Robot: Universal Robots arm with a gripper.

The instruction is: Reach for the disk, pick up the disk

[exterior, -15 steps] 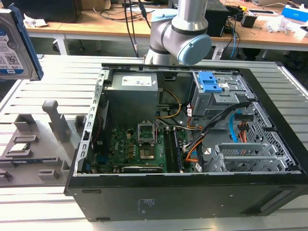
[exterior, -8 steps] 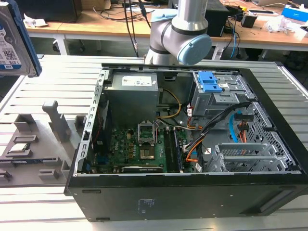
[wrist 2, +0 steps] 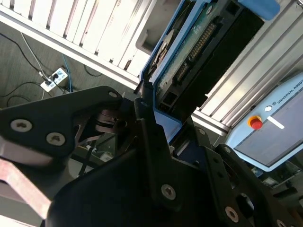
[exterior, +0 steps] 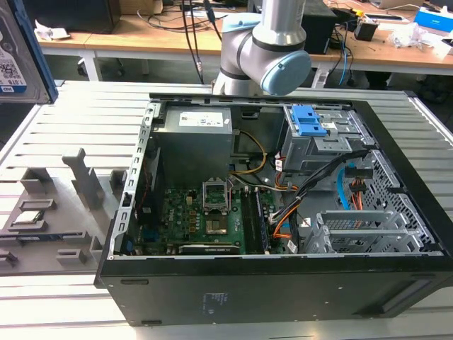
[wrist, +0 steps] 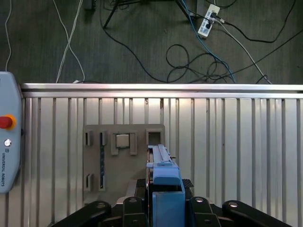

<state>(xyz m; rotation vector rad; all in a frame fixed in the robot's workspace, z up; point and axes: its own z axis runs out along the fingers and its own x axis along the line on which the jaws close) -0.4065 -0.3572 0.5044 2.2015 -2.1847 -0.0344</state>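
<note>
The disk [wrist: 163, 182] stands on edge between my black fingers [wrist: 194, 204], and my gripper [wrist: 164, 201] is shut on it. Its blue rail and silver side show in the first wrist view, held above the grey slotted holder plate [wrist: 102, 163]. In the second wrist view the disk [wrist 2: 199, 52] shows its green circuit board, its connector row and its blue rails, with a finger [wrist 2: 151, 142] pressed against its lower end. In the exterior view the disk [exterior: 15, 60] hangs at the top left corner, showing its barcode label and a blue rail.
An open computer case [exterior: 269, 283] lies on the slatted metal table [exterior: 85, 120], with a blue-tabbed drive cage [exterior: 311, 127] inside. The grey holder [exterior: 49, 227] carries a small silver chip [exterior: 32, 216]. The arm [exterior: 265, 49] rises behind the case. A teach pendant [wrist: 7, 137] lies at the table edge, with cables on the floor.
</note>
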